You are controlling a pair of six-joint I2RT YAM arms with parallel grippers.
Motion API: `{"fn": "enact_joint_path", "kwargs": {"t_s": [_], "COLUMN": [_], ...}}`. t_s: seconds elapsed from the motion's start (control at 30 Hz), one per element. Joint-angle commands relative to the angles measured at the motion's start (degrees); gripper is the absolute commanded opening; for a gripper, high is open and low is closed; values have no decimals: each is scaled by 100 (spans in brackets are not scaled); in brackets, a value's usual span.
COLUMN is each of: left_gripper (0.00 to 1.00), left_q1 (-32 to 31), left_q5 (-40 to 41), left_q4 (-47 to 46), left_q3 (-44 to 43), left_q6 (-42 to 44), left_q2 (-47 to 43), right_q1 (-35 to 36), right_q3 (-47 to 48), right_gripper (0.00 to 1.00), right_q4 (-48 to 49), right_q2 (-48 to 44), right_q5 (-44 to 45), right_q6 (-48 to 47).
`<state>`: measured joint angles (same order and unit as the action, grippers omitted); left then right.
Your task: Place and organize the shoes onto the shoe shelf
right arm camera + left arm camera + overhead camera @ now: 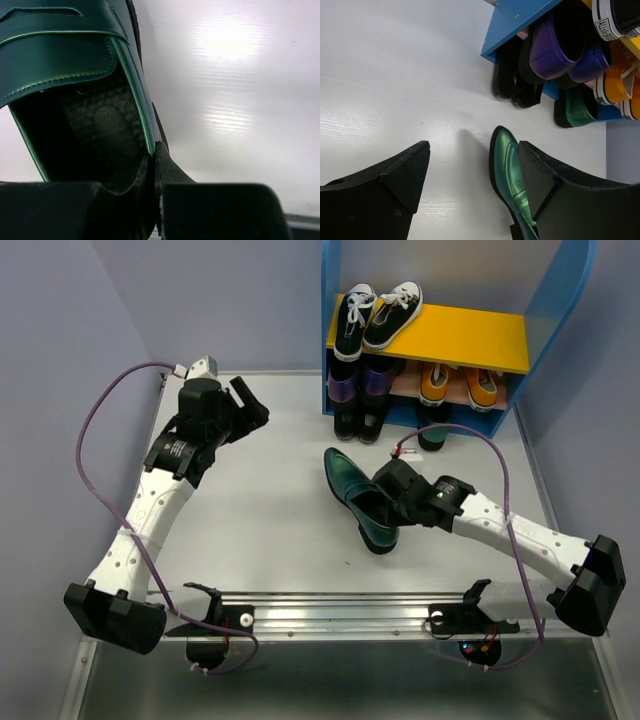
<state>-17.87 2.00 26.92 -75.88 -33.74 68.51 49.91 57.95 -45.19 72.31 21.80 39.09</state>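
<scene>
So, the shiny dark green leather loafer [352,490] is found out over the white table [270,540] in front of the blue-sided three-tier shoe shelf [470,335], not on it yet. Its long axis is slanted, with the toe aimed at the shelf's left end and the heel turned away from the shelf. The right gripper [156,165] is clamped on the loafer's side wall by the heel opening, one finger inside and one outside. The heel end of the sole is off the table. The left gripper [250,405] is parked off the shelf's left side, fingers spread, nothing held. Looks like the right arm's job: a short toe-first carry shelfward is needed, probably with a twist so the shoe gets squared up.
</scene>
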Motion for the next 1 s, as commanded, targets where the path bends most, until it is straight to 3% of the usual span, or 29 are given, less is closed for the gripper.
{"fn": "enact_joint_path", "kwargs": {"t_s": [0.0, 0.3, 0.6, 0.77, 0.97], "left_gripper": [82, 82, 82, 81, 82], "left_q1": [29, 29, 38, 29, 38], "left_q5": [37, -77, -174, -86, -59], "left_q4": [-319, -424, -442, -345, -398], "left_q3": [-269, -402, -419, -463, -340], "left_q6": [95, 253, 394, 508, 552], "left_q2": [83, 364, 453, 418, 365], "right_q1": [-69, -69, -814, -1580, -2020], "right_q3": [489, 568, 243, 339, 427], "right_gripper": [1, 1, 1, 1, 1], "right_q4": [-1268, -3443, -3435, -3444, -3426], "right_q2": [-226, -867, -1053, -973, -798], "right_q5": [632, 1194, 1633, 2125, 2451], "right_q6": [651, 2673, 3298, 3184, 2938]}}
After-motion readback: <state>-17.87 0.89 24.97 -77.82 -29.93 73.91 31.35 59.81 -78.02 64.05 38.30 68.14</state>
